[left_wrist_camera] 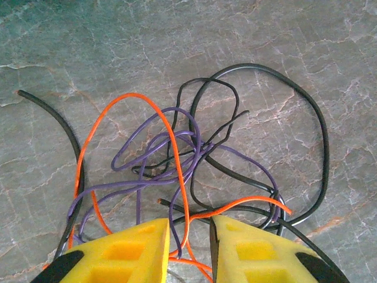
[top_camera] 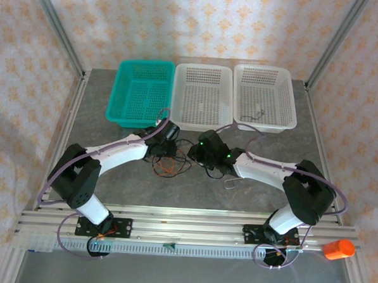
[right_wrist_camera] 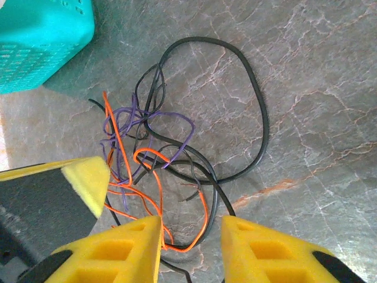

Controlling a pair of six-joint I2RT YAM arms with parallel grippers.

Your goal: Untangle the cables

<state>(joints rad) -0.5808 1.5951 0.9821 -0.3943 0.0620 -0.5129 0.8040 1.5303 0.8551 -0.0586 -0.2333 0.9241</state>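
Note:
The cables (top_camera: 172, 164) lie in a tangle on the grey table between my two grippers. In the left wrist view, an orange cable (left_wrist_camera: 171, 135), a thin purple one (left_wrist_camera: 153, 147) and a thick black one (left_wrist_camera: 318, 135) loop over each other. My left gripper (left_wrist_camera: 190, 230) is open, with orange and purple strands running loosely through its gap. My right gripper (right_wrist_camera: 191, 236) is open too, over an orange loop (right_wrist_camera: 154, 177) and the thick black cable (right_wrist_camera: 259, 112). From above, the left gripper (top_camera: 162, 154) and the right gripper (top_camera: 197, 160) face each other across the tangle.
A teal basket (top_camera: 141, 91) and two white baskets (top_camera: 204, 95) (top_camera: 264, 95) stand in a row at the back. The teal basket's corner (right_wrist_camera: 41, 41) is close to the tangle. A silver wire clip (top_camera: 232, 180) lies by the right arm. An orange object (top_camera: 339, 249) sits on the front rail.

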